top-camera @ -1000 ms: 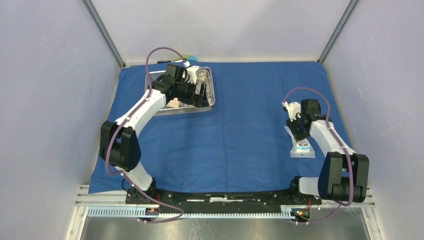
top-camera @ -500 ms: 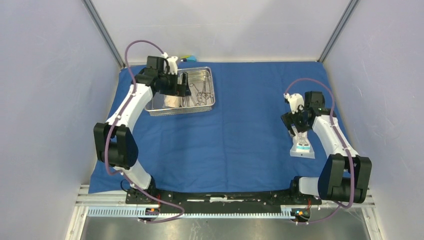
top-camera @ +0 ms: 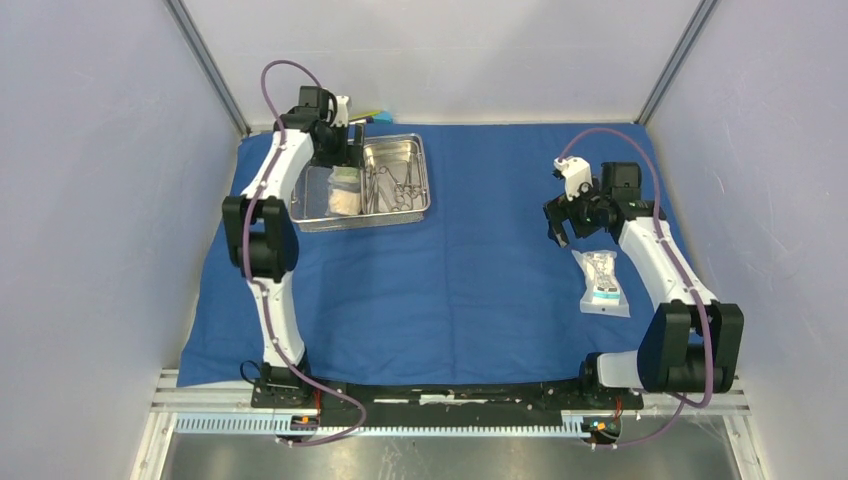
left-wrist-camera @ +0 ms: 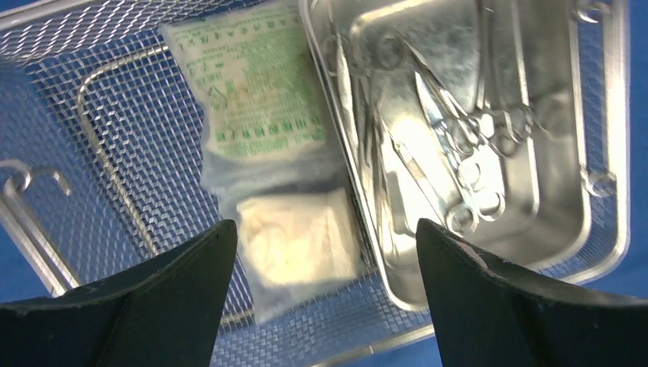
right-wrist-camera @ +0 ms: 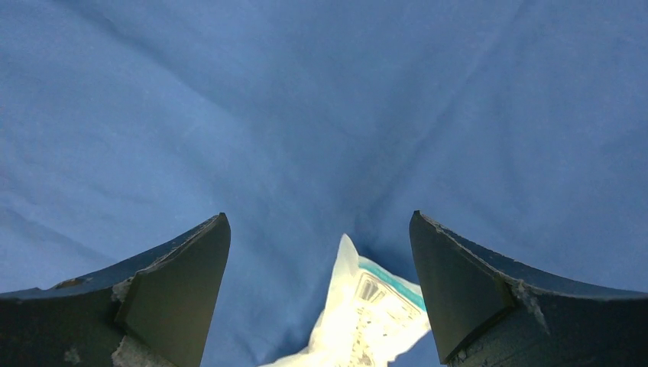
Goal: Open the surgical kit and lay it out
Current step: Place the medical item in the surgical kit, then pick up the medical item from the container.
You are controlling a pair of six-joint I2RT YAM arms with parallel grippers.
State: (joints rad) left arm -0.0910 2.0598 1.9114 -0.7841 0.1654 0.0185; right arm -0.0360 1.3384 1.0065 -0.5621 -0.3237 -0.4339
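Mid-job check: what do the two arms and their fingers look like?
The left arm and right arm have white links, bulky black joints and a looping purple cable each. Their fingers are dark, tapering wedges; the right fingers look scuffed at the edges.

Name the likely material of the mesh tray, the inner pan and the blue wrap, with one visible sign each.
Mesh tray: apparently steel wire, bright, with an open woven grid. Inner pan: likely polished sheet steel, mirror-like reflections. Blue wrap: seems a matte fabric, possibly nonwoven, with soft creases.
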